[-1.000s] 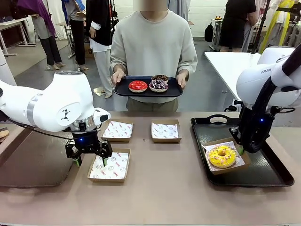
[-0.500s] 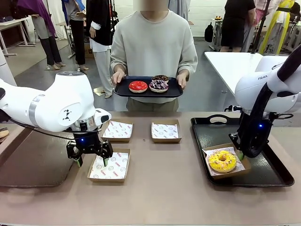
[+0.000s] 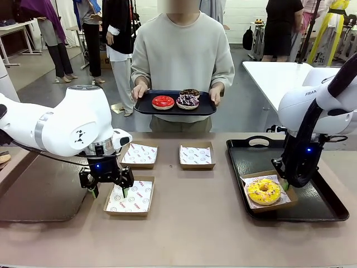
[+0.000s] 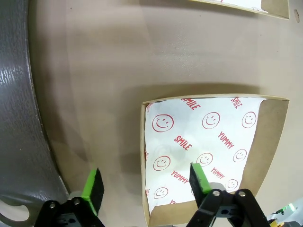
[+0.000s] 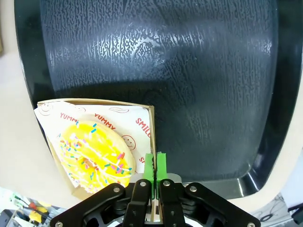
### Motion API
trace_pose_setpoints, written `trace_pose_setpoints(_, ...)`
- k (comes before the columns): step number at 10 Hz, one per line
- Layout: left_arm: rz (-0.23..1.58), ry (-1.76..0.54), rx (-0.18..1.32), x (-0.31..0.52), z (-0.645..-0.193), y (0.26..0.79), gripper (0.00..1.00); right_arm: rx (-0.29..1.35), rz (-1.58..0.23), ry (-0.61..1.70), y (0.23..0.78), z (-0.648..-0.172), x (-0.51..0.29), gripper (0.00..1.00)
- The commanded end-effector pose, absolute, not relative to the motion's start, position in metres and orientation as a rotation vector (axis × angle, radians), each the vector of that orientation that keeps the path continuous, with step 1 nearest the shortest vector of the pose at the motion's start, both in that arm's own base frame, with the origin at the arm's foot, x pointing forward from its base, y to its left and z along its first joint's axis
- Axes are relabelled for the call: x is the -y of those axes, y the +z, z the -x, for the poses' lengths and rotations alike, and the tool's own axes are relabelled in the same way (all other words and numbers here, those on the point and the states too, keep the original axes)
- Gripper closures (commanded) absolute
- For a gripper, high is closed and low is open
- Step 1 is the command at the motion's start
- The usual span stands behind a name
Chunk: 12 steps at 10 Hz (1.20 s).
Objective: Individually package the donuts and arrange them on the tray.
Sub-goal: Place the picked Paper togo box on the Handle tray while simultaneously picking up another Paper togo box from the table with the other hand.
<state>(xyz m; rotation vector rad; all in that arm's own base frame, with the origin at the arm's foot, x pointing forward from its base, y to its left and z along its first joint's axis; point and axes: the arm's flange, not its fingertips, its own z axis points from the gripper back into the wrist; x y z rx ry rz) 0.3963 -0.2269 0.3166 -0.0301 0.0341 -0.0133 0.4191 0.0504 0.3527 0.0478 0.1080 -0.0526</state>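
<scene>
the right claw (image 5: pixel 154 165) has its green pads pressed together on the side wall of a cardboard box (image 3: pixel 289 197) lined with smiley paper. the box sits near the front left of the big black tray (image 3: pixel 323 207). in it lies the yellow donut (image 3: pixel 263 190), a glossy ring dotted with coloured sprinkles. the left claw (image 4: pixel 146 184) is spread wide across the left wall of an empty box (image 3: pixel 129 199), one finger over the table (image 3: pixel 201 234), the other over the paper. the person's small tray (image 3: pixel 146 107) carries the shiny red donut (image 3: pixel 163 101), the purple-white sprinkled donut (image 3: pixel 187 100) and, behind it, the dark chocolate donut (image 3: pixel 191 91).
</scene>
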Motion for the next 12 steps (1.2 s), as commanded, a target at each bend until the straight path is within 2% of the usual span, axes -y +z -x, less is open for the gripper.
trace_pose_setpoints(1,0.041,-0.015,-0.018,0.23,-0.4008,0.3172,0.6,-0.098,-0.066,-0.044,0.3502,-0.4196,-0.0483,0.39)
trace_pose_setpoints(2,0.051,-0.016,-0.013,0.2297,-0.4001,0.3202,1.0,-0.098,-0.069,-0.046,0.3505,-0.4199,-0.0481,0.01)
trace_pose_setpoints(3,0.059,-0.014,-0.007,0.2297,-0.3999,0.3228,0.66,-0.099,-0.069,-0.047,0.3509,-0.42,-0.048,0.0)
trace_pose_setpoints(4,0.065,-0.014,-0.006,0.2296,-0.3995,0.324,1.0,-0.1,-0.071,-0.047,0.351,-0.4201,-0.0482,0.0)
trace_pose_setpoints(5,0.066,-0.014,-0.008,0.229,-0.3994,0.3246,1.0,-0.101,-0.072,-0.046,0.3515,-0.4203,-0.0483,0.0)
trace_pose_setpoints(6,0.07,-0.014,-0.012,0.2286,-0.3993,0.3251,1.0,-0.099,-0.073,-0.048,0.352,-0.4205,-0.0483,0.04)
trace_pose_setpoints(7,0.072,-0.011,-0.015,0.2283,-0.3995,0.3249,1.0,-0.099,-0.077,-0.051,0.352,-0.4205,-0.048,0.0)
trace_pose_setpoints(12,0.071,-0.005,-0.029,0.2271,-0.4004,0.3266,1.0,-0.091,-0.085,-0.063,0.3597,-0.4183,-0.046,0.0)
